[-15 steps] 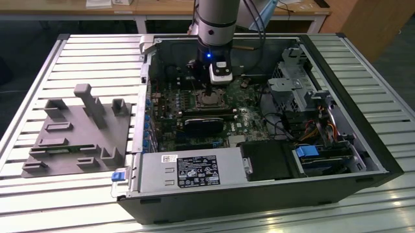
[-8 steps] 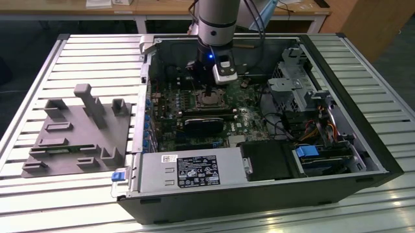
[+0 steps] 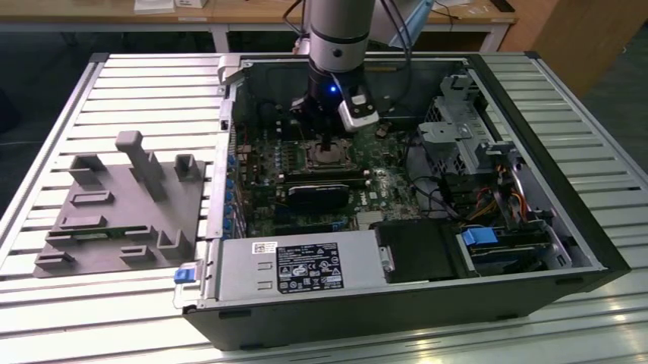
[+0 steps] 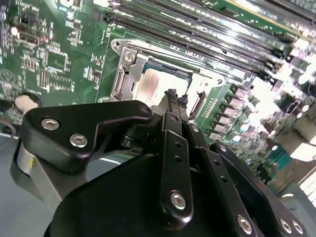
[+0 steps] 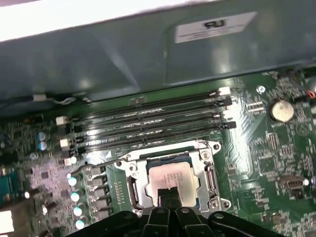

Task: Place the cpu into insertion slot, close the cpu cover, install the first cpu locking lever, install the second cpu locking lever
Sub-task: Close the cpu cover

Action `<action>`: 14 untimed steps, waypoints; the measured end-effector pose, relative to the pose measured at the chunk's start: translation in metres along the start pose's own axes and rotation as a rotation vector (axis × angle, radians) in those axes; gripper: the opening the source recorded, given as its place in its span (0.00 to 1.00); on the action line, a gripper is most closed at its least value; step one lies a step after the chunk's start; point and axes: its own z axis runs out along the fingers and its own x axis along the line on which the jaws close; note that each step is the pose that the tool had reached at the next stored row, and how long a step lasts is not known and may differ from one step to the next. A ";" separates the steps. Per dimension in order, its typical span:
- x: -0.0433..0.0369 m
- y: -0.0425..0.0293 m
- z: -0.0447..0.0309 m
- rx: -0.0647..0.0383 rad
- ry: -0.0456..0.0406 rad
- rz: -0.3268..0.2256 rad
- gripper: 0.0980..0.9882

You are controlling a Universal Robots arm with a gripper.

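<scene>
Slatted metal desk (image 3: pixel 152 83) is seen carrying an open computer case (image 3: pixel 567 250), set toward the edge on the exterior view's right; a grey fixture (image 3: pixel 121 205) lies nearer the opposite edge. Inside the case the cpu (image 5: pixel 173 178) is laid flat in the insertion slot (image 5: pixel 165 159), ringed by the silver cpu cover (image 5: pixel 207 175); whether that cover is latched cannot be told. The gripper (image 5: pixel 168 193) is held just over the chip's face, its fingers (image 4: pixel 171 106) drawn narrow, nothing seen between them. The chip is judged light, stiff, smooth-faced and fragile underneath; hold is best taken on two opposite edges.
</scene>
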 end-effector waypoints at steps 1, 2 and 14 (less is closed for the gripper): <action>0.0000 0.0000 0.0001 0.000 -0.0014 -0.016 0.00; 0.0000 0.0000 0.0003 0.000 -0.0034 -0.034 0.00; 0.0013 -0.0003 -0.0001 -0.004 -0.0396 -0.113 0.00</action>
